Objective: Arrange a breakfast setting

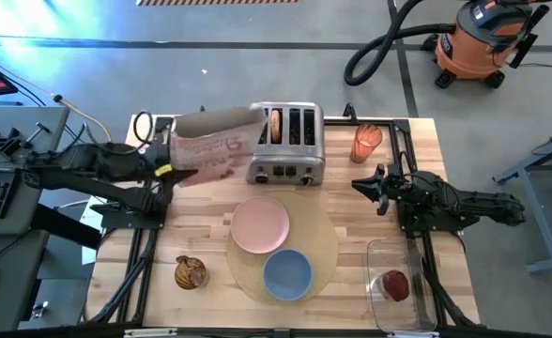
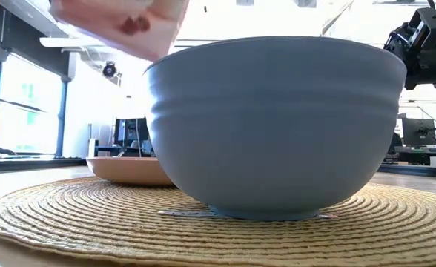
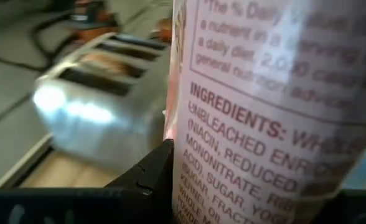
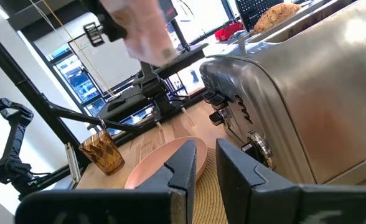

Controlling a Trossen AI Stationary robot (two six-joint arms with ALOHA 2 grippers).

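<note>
While clamped in the left pincer point(image 1: 163, 169), the cereal bag point(image 1: 215, 145) hangs beside the toaster point(image 1: 287, 143) — tilted.
</note>
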